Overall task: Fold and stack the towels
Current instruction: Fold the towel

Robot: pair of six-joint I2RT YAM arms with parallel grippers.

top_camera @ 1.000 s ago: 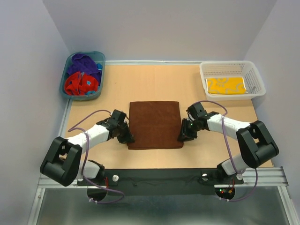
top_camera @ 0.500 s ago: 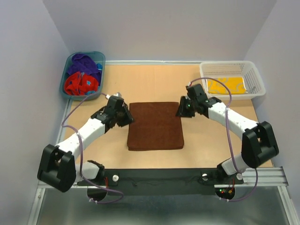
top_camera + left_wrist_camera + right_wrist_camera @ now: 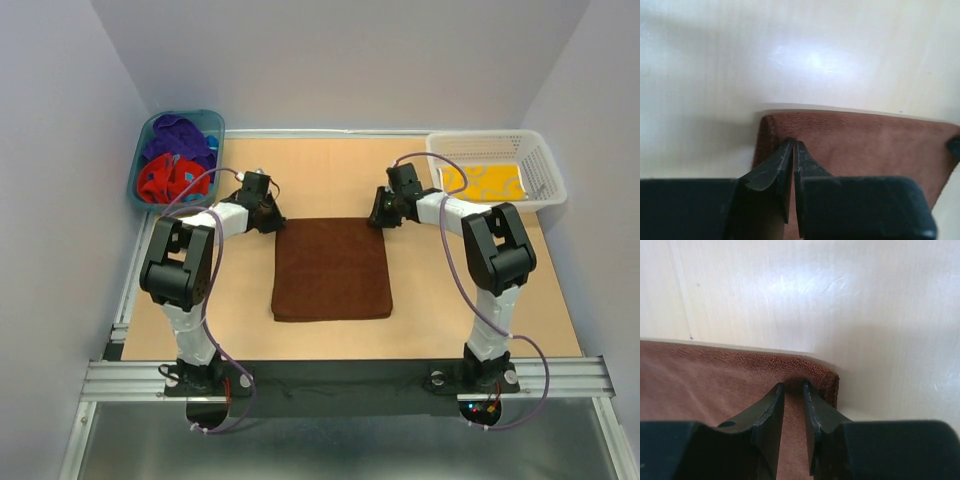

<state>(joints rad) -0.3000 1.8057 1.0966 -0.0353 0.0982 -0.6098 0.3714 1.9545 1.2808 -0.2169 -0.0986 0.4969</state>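
A plain brown towel [image 3: 330, 268] lies flat in the middle of the table. My left gripper [image 3: 273, 223] is at its far left corner and my right gripper [image 3: 378, 220] at its far right corner. In the left wrist view the left gripper [image 3: 793, 142] is shut on the edge of the brown towel [image 3: 865, 145]. In the right wrist view the right gripper [image 3: 793, 386] is slightly open over the brown towel [image 3: 715, 375] at its corner. A yellow patterned towel [image 3: 483, 182] lies in the white basket [image 3: 495, 137]. Red [image 3: 165, 178] and purple [image 3: 178, 138] towels fill the teal tub [image 3: 216, 165].
The teal tub stands at the far left corner of the table, close behind my left arm. The white basket stands at the far right, just behind my right arm. Walls close the table in on three sides.
Both grippers have moved from the towel's near corners to its far corners and both arms now reach further out. The left jaws stayed shut on the way.
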